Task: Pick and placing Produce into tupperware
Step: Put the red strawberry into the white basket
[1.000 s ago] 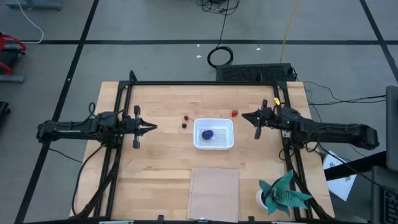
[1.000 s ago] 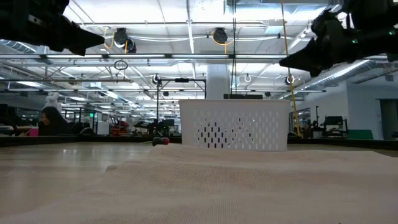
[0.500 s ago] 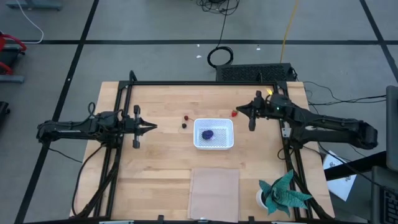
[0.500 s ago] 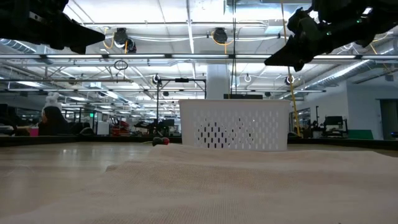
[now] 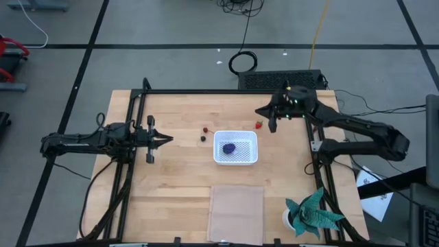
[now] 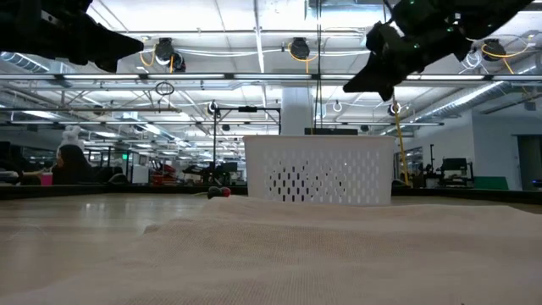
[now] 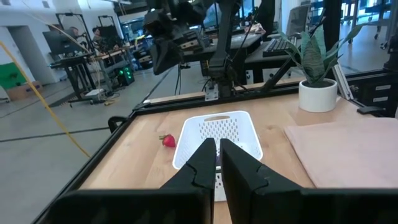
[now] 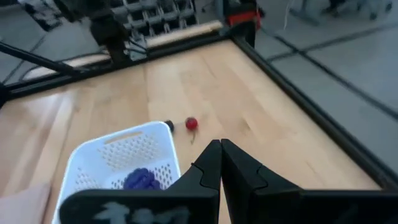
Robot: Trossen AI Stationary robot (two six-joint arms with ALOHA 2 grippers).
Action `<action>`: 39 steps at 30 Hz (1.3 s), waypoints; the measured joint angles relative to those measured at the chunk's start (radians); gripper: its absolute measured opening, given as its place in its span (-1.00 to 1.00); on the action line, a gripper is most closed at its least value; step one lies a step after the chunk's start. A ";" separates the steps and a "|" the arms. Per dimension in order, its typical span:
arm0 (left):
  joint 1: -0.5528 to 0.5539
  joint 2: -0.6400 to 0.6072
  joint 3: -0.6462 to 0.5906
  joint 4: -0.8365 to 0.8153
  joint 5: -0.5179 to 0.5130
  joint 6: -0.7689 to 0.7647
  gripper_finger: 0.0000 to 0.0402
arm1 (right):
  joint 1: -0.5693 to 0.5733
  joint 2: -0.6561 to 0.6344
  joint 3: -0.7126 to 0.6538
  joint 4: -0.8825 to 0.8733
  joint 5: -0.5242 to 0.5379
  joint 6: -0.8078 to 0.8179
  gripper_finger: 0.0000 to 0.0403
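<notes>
The white tupperware (image 5: 236, 156) stands mid-table with the purple-blue bunch (image 5: 229, 147) lying on its mesh bottom. The red strawberry piece (image 5: 258, 125) rests on the wood off the tupperware's far right corner. A small red berry (image 5: 204, 129) and a dark berry (image 5: 203, 138) lie off its far left corner. My right gripper (image 5: 258, 111) hovers shut, high above the table just beyond the strawberry piece, touching nothing. My left gripper (image 5: 169, 140) hangs shut above the table's left side, pointing level at the tupperware (image 7: 217, 134). In the right wrist view the bunch (image 8: 142, 179) shows inside the tupperware (image 8: 118, 155); the strawberry piece is hidden.
A flat pale sheet (image 5: 236, 212) lies at the near edge, and a teal paper plant in a white pot (image 5: 310, 214) stands at the near right corner. A black frame (image 5: 206, 92) borders the table. The two berries lie on the wood between the tupperware and the left gripper.
My right gripper has risen and swung toward the table's far edge and a little to the left, from beside the tupperware's right side to above and beyond the strawberry piece. It stays shut. The fruits and the tupperware have not moved.
</notes>
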 joint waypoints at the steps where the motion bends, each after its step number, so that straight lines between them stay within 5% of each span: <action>1: 0.000 0.000 0.000 0.000 0.000 0.000 -0.87 | -0.011 0.015 0.023 -0.033 -0.012 -0.002 -1.00; 20: 0.000 0.000 0.000 0.006 0.000 0.000 -0.87 | -0.124 0.282 0.408 -0.652 -0.068 -0.286 -1.00; 39: 0.000 0.000 0.000 0.023 0.000 -0.003 -0.87 | -0.166 0.493 0.562 -0.846 -0.033 -0.335 -1.00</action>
